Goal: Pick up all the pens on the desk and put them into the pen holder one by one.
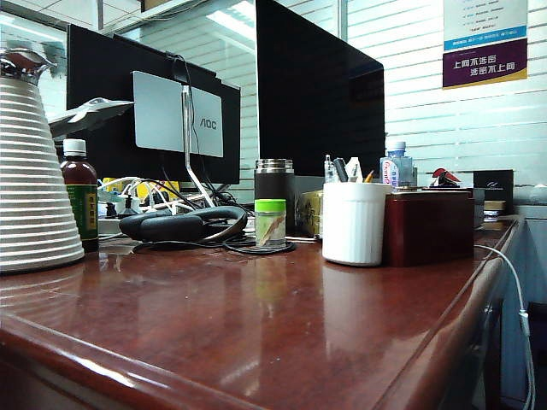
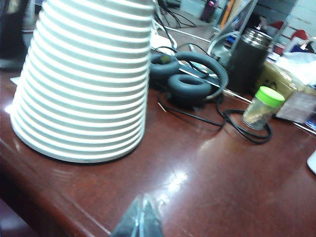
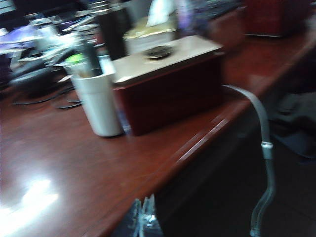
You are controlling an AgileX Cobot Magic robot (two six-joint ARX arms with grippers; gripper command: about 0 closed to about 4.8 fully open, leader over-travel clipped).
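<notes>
Both end effectors, left and right, pressed together empty at the bench edge; pens already stand in the holder.

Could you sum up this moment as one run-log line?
pens: standing in white pen holder | glossy reddish-brown desk: no loose pens seen | left gripper: shut, empty | right gripper: shut, empty

Pens upright in white pen holder on desk.
</notes>
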